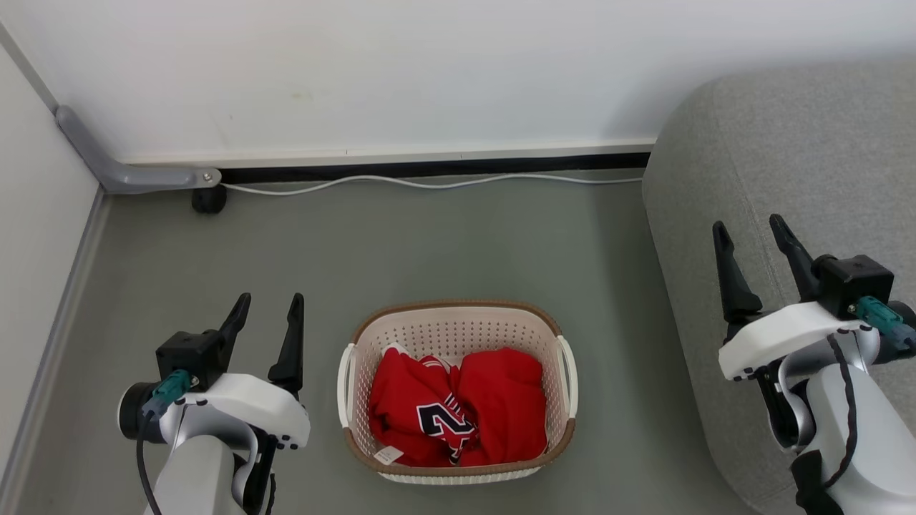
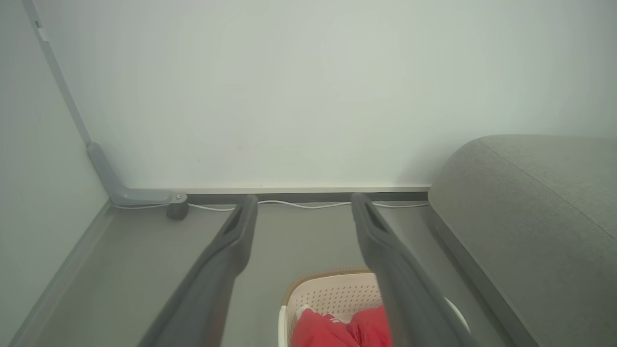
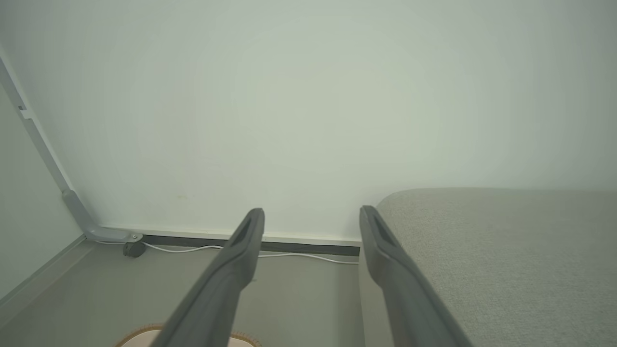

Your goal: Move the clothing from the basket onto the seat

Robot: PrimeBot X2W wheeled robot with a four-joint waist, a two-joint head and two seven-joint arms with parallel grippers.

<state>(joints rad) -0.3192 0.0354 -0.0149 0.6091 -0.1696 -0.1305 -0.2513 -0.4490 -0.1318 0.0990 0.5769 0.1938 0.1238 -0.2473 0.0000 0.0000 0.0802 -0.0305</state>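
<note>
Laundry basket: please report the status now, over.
Left gripper open, empty, left of laundry basket. Right gripper open, empty, by grey sofa edge. Red garments in basket, untouched. White cable along wall, out of the way.

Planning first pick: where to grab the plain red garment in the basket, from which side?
Probably the bunched top fold of the plain red garment, in the basket's right half. Come straight down from above: the walls close off every side, and the crumpled cloth offers a ridge to pinch.
</note>
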